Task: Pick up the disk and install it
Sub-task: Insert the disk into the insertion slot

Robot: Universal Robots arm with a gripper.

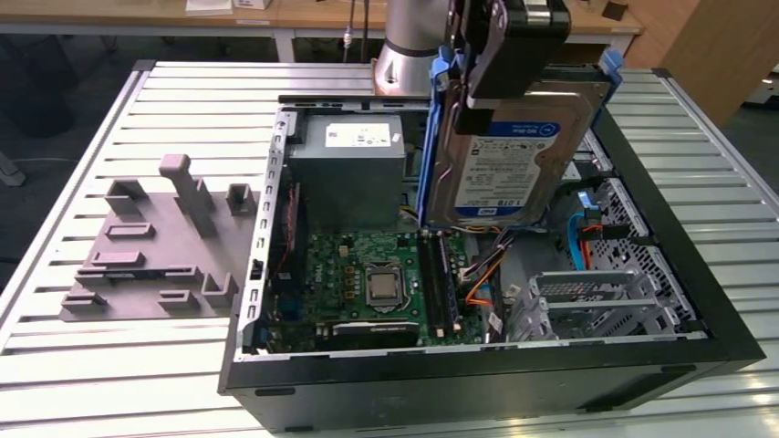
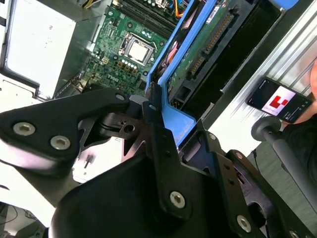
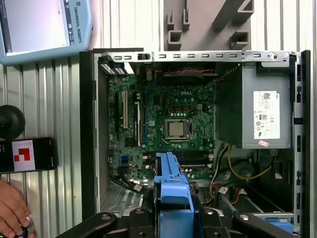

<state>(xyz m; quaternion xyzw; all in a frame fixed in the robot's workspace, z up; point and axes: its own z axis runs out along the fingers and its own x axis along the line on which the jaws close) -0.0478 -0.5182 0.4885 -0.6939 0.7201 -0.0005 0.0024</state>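
Note:
The disk (image 1: 512,160) is a silver hard drive with a blue-and-white label and a blue plastic carrier frame. It hangs on edge, tilted, above the back right part of the open computer case (image 1: 487,370). My gripper (image 1: 484,99) is shut on its upper end, gripping the blue frame. In the second wrist view the gripper (image 2: 171,119) clamps the blue frame of the disk (image 2: 198,44), whose green circuit side and connector show. In the first wrist view the disk's blue carrier (image 3: 171,191) sticks out between the fingers over the case interior.
Inside the case lie a green motherboard (image 1: 371,278), a grey power supply box (image 1: 353,173) and a silver drive cage (image 1: 597,306). A grey fixture plate (image 1: 159,242) sits at the exterior view's left. A hand (image 3: 12,210), a phone (image 3: 25,154) and a pendant (image 3: 44,27) lie beside the case.

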